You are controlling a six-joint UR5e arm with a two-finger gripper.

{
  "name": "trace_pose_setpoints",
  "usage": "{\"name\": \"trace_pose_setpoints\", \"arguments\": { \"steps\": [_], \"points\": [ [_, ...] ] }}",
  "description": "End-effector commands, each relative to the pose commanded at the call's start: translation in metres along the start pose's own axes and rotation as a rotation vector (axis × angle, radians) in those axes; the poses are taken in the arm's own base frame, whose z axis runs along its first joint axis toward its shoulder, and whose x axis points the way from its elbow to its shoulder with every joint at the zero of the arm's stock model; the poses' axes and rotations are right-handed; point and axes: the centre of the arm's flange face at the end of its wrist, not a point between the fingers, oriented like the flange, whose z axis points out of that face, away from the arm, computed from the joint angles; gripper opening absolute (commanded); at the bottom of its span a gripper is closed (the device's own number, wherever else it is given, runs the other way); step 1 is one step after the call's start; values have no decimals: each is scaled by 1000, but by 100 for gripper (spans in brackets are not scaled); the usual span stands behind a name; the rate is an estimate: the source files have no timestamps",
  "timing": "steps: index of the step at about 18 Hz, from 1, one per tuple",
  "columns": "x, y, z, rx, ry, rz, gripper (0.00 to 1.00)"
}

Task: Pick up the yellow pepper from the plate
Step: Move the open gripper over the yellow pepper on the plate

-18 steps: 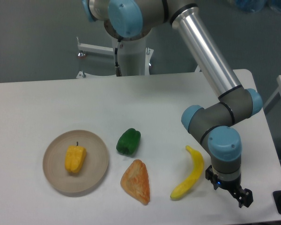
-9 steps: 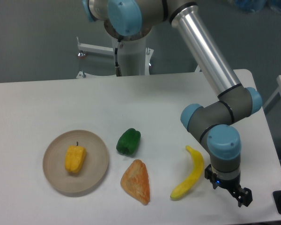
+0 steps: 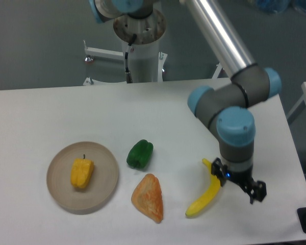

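The yellow pepper point(image 3: 82, 173) lies on the beige plate point(image 3: 58, 190) at the left of the table, its thin dark stem pointing away. My gripper point(image 3: 255, 192) hangs far to the right, well above the table beside the banana. Only dark finger parts show below the wrist, and the frame does not reveal the gap between them. Nothing is seen in it.
A green pepper point(image 3: 140, 154) sits right of the plate, with an orange-brown triangular pastry point(image 3: 149, 198) in front of it. A curved yellow banana point(image 3: 207, 190) lies just left of the gripper. The table's right edge is close behind the arm.
The arm has swung up and slightly left; the gripper has lifted away from the table's front right and now sits closer to the banana. The objects have not moved.
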Motion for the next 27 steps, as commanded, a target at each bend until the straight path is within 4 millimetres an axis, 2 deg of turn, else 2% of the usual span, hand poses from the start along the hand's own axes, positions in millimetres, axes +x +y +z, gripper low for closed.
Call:
{"name": "trace_pose_setpoints", "arguments": {
  "steps": [2,4,8,10,12,13,16,20,22,25,27],
  "points": [
    [20,-5,-19,46,37,-91,100],
    [40,-2,-27,60,97,-173,100],
    [109,-21,-38,95,238,-283,100],
    [151,-39,-38,103,299,-290,100],
    [172,-54,-45,122,334,-303,100],
    [191,-63,-45,121,361,-310,100],
    [248,-74,-27,60,399,-311,100],
    [303,-89,-21,48,408,-287,100],
    [318,-89,-17,49,411,-273,100],
    [331,-90,-16,49,413,-267,100],
    [338,-92,-9,48,402,-260,100]
  ]
}}
